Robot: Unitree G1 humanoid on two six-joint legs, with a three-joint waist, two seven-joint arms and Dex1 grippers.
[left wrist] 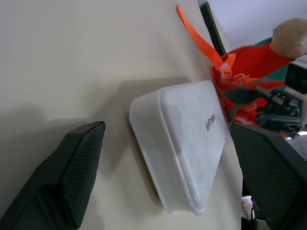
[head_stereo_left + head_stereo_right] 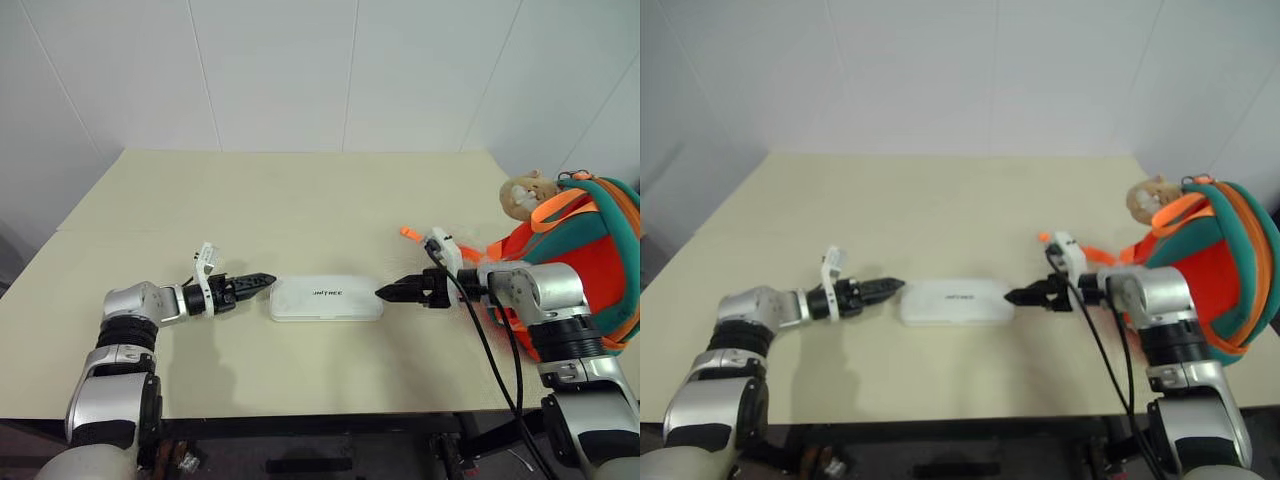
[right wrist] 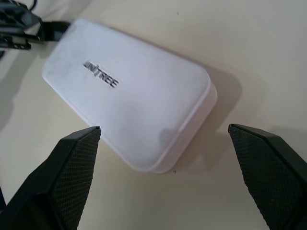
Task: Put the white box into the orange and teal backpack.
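Because the white box (image 2: 326, 298) lies lengthwise across mid-frame on the tabletop (image 2: 300, 200), you have the left pincer (image 2: 258, 283) and right pincer (image 2: 393, 292) released, one at each short end, with the orange and teal backpack (image 2: 580, 250) at right.

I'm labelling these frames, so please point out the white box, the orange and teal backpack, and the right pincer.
white box (image 2: 326, 298): left eye view, middle of its top face.
orange and teal backpack (image 2: 588, 240): left eye view, its orange side panel.
right pincer (image 2: 385, 293): left eye view, between its open fingertips.
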